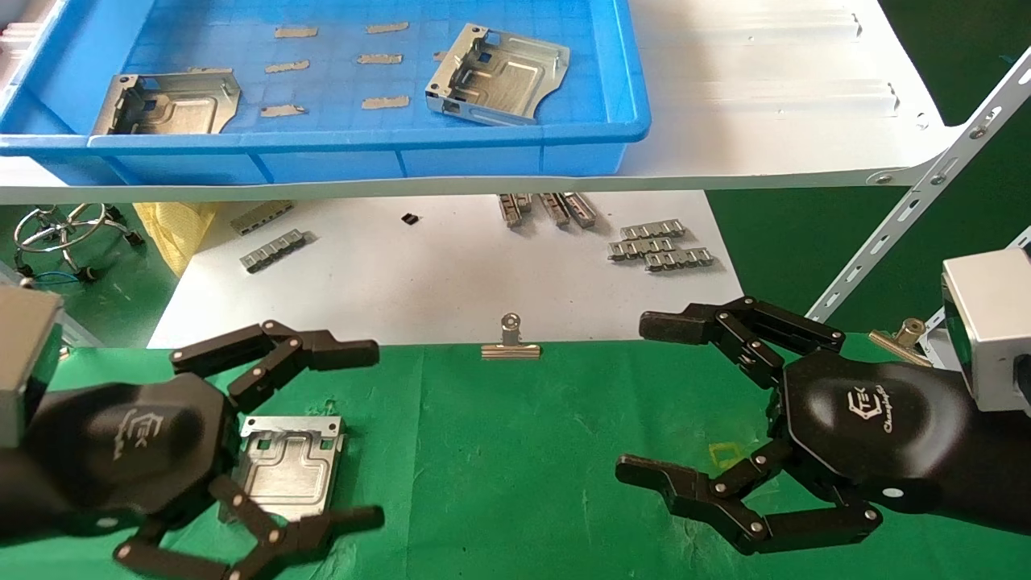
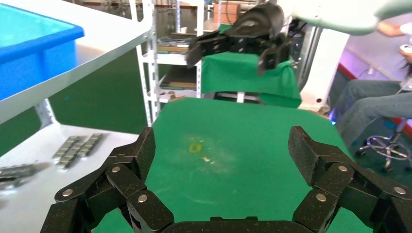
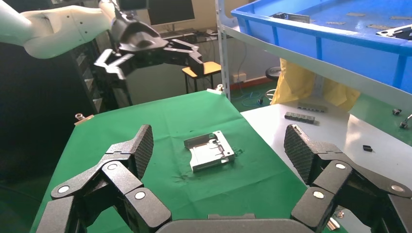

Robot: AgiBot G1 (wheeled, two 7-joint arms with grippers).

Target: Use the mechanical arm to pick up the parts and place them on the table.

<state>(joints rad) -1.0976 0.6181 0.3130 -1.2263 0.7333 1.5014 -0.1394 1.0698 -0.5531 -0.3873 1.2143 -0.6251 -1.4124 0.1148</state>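
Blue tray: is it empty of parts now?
No. Two parts lie in the blue tray; one is on the table.

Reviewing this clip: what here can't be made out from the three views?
- Bracket on the green cloth: head view, its near-left corner is covered by the left gripper.
- Left bracket in the blue tray: its lower edge is hidden behind the tray's front wall.
- Small black item on the white board: too small to identify.
- Right gripper: open, holds nothing.

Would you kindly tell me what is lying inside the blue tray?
Inside the blue tray lie two parts and several small grey strips. The tray's left end runs out of view.
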